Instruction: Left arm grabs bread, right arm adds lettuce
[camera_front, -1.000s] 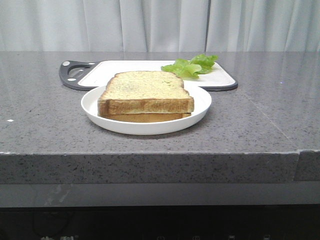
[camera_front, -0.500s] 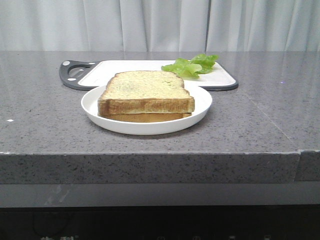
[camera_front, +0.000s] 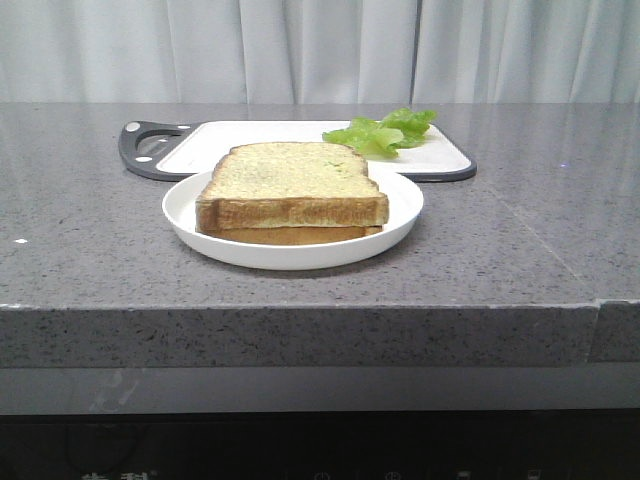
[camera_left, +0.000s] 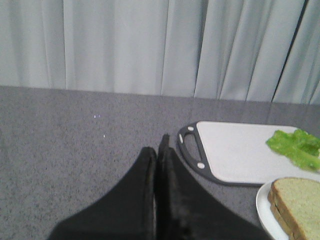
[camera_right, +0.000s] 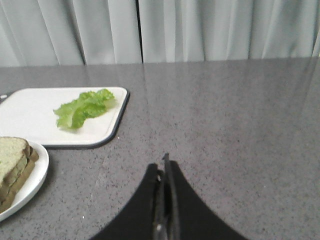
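Note:
The thick pale bread (camera_front: 292, 178) lies on top of a thinner tan slice (camera_front: 290, 235) on a white plate (camera_front: 400, 215) in the front view. It also shows in the left wrist view (camera_left: 298, 202) and the right wrist view (camera_right: 11, 156). The lettuce (camera_front: 382, 131) lies on the white cutting board (camera_front: 260, 135), at its right end; it shows too in the left wrist view (camera_left: 296, 146) and the right wrist view (camera_right: 82, 107). My left gripper (camera_left: 157, 150) is shut and empty, left of the board's handle. My right gripper (camera_right: 162, 167) is shut and empty, right of the plate. Neither gripper shows in the front view.
The cutting board has a dark rim and a dark handle (camera_front: 145, 148) at its left end. The grey stone counter (camera_front: 520, 240) ends in a front edge near the camera. A pale curtain (camera_front: 320, 50) hangs behind.

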